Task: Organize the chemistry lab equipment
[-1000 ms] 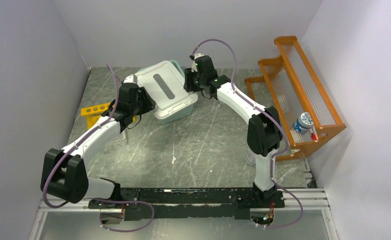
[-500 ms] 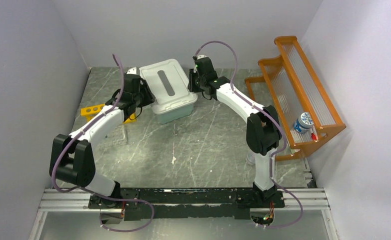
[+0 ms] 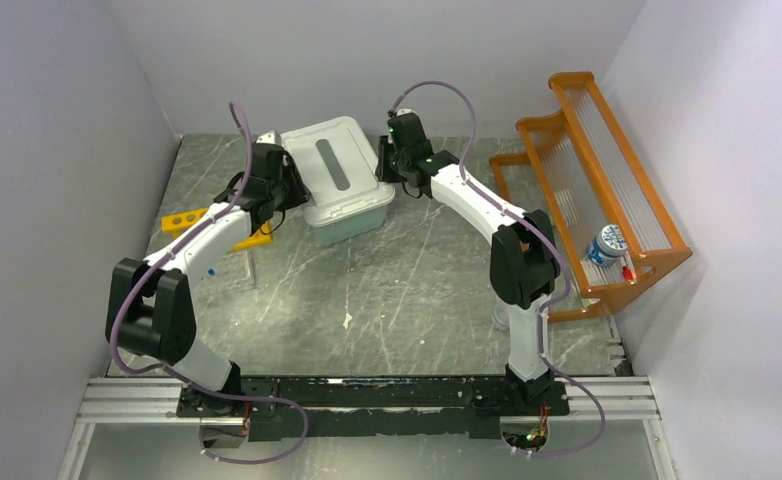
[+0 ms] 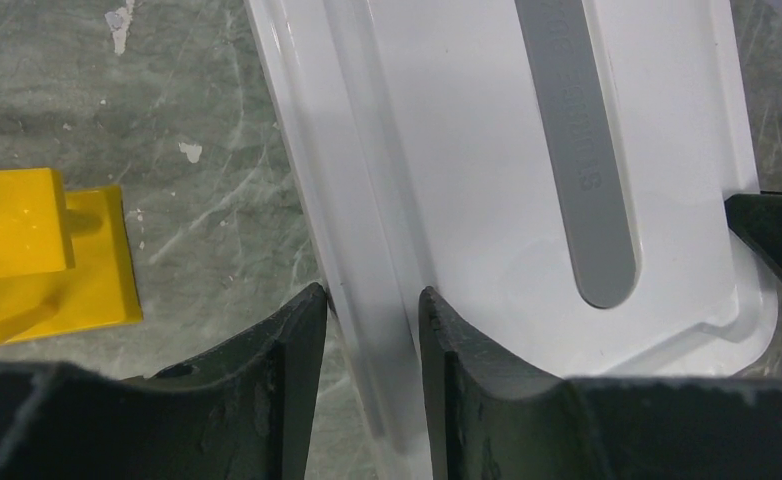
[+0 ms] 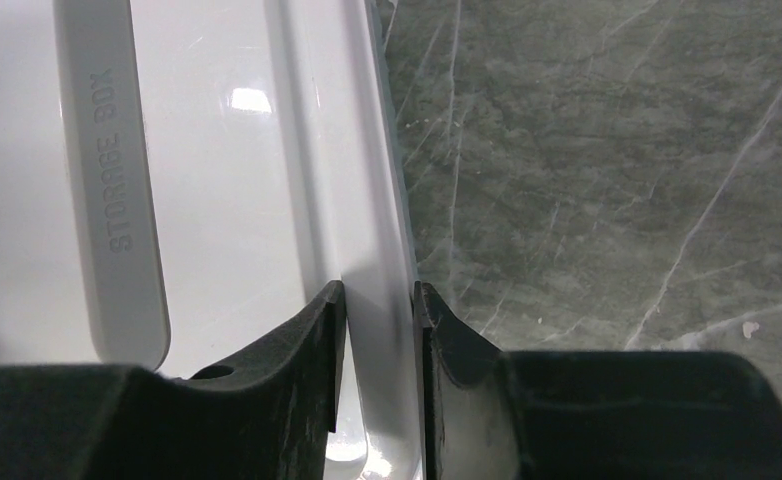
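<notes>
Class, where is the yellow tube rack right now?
In the top view, the yellow tube rack lies at the table's left side, partly hidden beneath the left arm, just left of the white storage box.

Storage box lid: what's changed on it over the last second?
The lid was swung from askew to sit squarely over the box, shifting slightly toward the back wall. The right jaws closed on its right rim; the left arm reached farther back, its jaws on the left rim. The yellow rack, orange shelf and its bottle stayed put.
</notes>
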You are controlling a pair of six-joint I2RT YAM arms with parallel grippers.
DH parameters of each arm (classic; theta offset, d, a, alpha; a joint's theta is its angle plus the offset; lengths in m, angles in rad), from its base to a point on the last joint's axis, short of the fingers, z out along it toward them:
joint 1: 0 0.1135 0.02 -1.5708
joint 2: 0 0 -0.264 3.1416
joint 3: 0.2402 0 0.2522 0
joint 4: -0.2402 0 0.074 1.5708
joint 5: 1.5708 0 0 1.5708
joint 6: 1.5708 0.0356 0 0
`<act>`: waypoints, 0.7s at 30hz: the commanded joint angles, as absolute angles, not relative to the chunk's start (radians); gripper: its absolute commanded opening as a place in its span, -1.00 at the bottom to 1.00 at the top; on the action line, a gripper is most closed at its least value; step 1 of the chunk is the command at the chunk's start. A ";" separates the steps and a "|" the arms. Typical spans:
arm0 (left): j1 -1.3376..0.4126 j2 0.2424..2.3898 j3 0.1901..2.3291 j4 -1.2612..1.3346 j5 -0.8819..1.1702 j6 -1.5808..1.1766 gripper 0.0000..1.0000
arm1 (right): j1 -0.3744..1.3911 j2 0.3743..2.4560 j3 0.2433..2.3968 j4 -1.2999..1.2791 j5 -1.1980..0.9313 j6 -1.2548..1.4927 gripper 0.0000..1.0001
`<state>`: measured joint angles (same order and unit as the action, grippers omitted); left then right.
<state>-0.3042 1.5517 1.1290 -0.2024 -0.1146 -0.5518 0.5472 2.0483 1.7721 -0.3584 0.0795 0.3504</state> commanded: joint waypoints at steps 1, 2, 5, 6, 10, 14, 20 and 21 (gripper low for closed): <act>-0.298 1.545 1.191 -0.258 -0.068 -0.551 -0.07 | 0.552 2.090 1.792 -0.403 0.058 0.348 -0.35; -0.298 1.541 1.214 -0.268 -0.071 -0.541 -0.04 | 0.552 2.081 1.812 -0.403 0.054 0.341 -0.31; -0.298 1.524 1.288 -0.304 -0.068 -0.502 0.14 | 0.551 2.061 1.898 -0.436 0.054 0.315 -0.07; -0.298 1.515 1.310 -0.313 -0.064 -0.492 0.21 | 0.552 2.056 1.925 -0.462 0.050 0.309 0.04; -0.298 1.443 1.362 -0.358 -0.063 -0.455 0.45 | 0.554 1.961 1.886 -0.492 0.069 0.309 0.60; -0.298 1.308 1.337 -0.418 -0.070 -0.426 0.63 | 0.553 1.806 1.740 -0.488 0.136 0.342 0.99; -0.298 1.031 1.242 -0.561 -0.083 -0.376 0.70 | 0.561 1.582 1.526 -0.574 0.204 0.451 1.00; -0.298 0.991 1.235 -0.601 -0.090 -0.369 0.69 | 0.565 1.542 1.488 -0.590 0.217 0.456 0.99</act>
